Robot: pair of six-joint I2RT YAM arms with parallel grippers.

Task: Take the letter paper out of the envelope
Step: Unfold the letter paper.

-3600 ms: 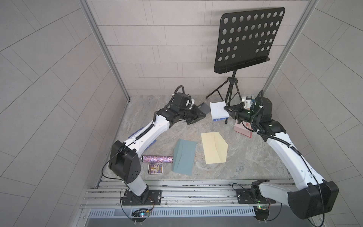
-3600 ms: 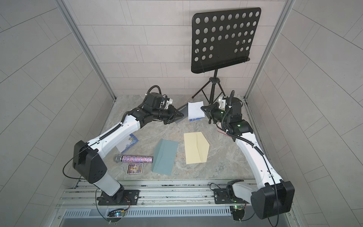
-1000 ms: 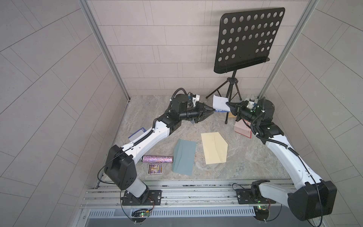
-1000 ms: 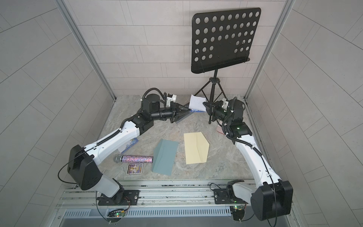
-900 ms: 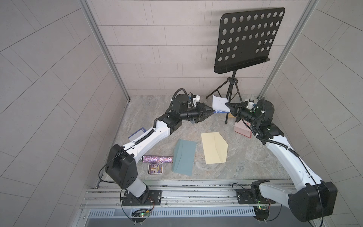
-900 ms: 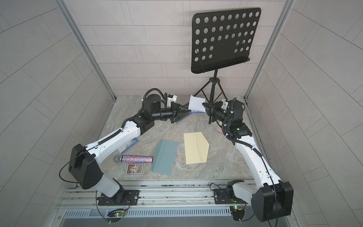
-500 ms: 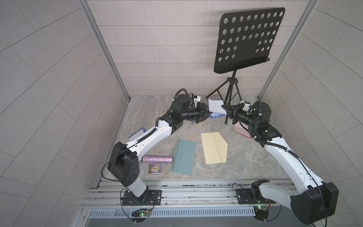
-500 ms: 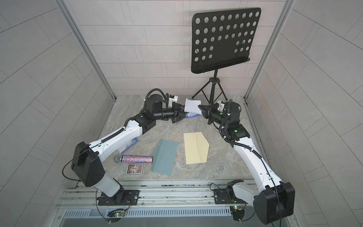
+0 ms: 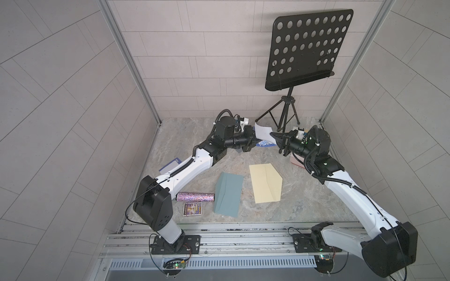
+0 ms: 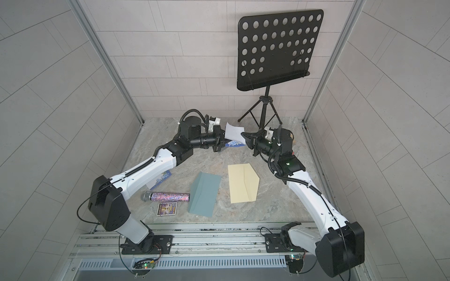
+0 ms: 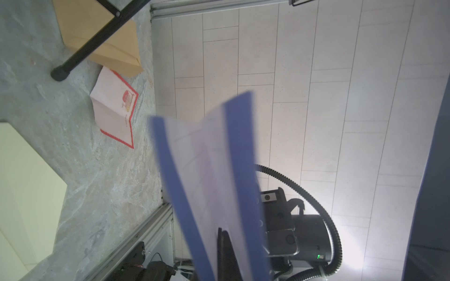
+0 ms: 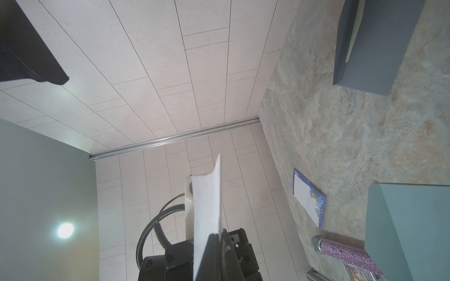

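Paper (image 10: 234,131): fully out, aloft at far centre between both arms. Pinched at its right edge by the closed right gripper (image 10: 243,134); seemingly nipped at its near-left corner by the closed left gripper (image 10: 227,140). Grey envelope (image 12: 365,48): down on the table (image 10: 280,194), apart from paper. Seemingly done with extraction; left only to lay it down.

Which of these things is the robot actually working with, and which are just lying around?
In use: letter, dark envelope.
Lying about: teal envelope, cream envelope, microphone, music stand, small card.
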